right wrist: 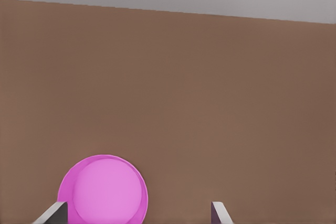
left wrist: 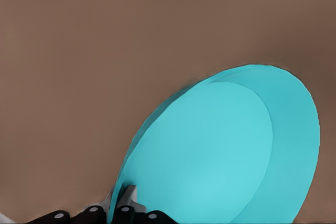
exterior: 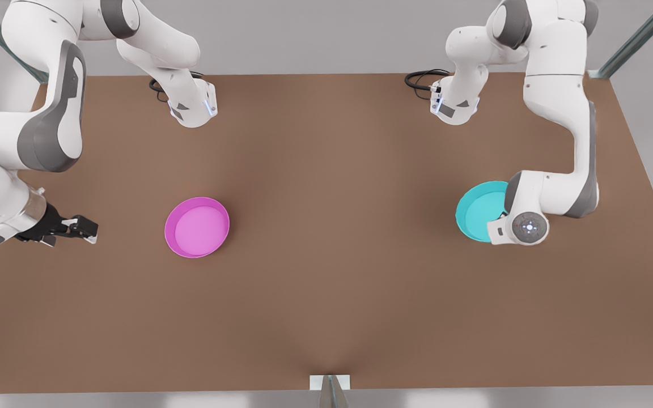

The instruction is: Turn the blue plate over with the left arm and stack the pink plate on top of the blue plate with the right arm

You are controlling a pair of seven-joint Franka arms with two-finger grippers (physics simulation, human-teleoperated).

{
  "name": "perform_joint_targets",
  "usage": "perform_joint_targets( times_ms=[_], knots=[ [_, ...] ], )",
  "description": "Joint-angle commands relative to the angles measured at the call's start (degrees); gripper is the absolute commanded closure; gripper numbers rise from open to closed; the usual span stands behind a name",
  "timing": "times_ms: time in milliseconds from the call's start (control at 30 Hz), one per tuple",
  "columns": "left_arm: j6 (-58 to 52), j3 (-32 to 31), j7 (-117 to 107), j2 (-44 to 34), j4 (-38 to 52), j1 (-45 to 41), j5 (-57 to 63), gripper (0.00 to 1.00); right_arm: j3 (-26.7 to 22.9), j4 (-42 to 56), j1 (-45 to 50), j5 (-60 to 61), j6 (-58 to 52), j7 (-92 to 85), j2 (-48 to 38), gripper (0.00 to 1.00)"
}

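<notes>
Left gripper (left wrist: pixel 119 203) jaws are pinching the blue plate (left wrist: pixel 220 156) rim, flip underway; right gripper (exterior: pixel 80 229) jaws are waiting wide, pink plate (exterior: pixel 196 227) ahead, unstacked.

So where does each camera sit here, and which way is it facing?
Front view: high, off the arms, looking down on the brown table and both arms.
Left wrist view: on the left gripper, shut on the blue plate's rim.
Right wrist view: on the right gripper, open, facing the pink plate.
Shared: front and left wrist, blue plate; front and right wrist, pink plate.
</notes>
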Motion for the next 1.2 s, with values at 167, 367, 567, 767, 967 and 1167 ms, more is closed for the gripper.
perform_joint_targets(
  times_ms=[167,367,567,767,967,1167],
  knots=[
    [-12.08,-0.07,-17.81,0.87,0.75,-13.16,13.11,0.79,-0.06,0.05,0.02,0.0,0.09,0.0,0.0,0.0],
    [-21.4,0.02,-31.35,4.21,0.92,-24.94,18.39,0.79,-0.06,0.05,0.1,0.0,0.0,0.0,0.0,0.0],
    [-30.45,5.11,-36.63,9.93,6.63,-39.36,19.35,0.79,0.03,0.05,0.1,0.0,0.0,0.0,-0.01,0.0],
    [-38.8,11.09,-36.28,18.71,15.69,-52.36,25.33,0.79,-0.06,-0.04,0.1,0.0,0.09,0.09,0.0,0.0],
    [-42.06,18.38,-35.75,29.79,24.47,-63.26,24.89,0.79,0.03,0.05,0.1,0.0,0.26,0.09,0.0,0.0],
    [-41.88,25.94,-32.23,37.26,30.89,-73.02,23.75,0.79,0.03,0.05,0.1,0.0,0.0,0.09,0.0,0.0]
  ],
)
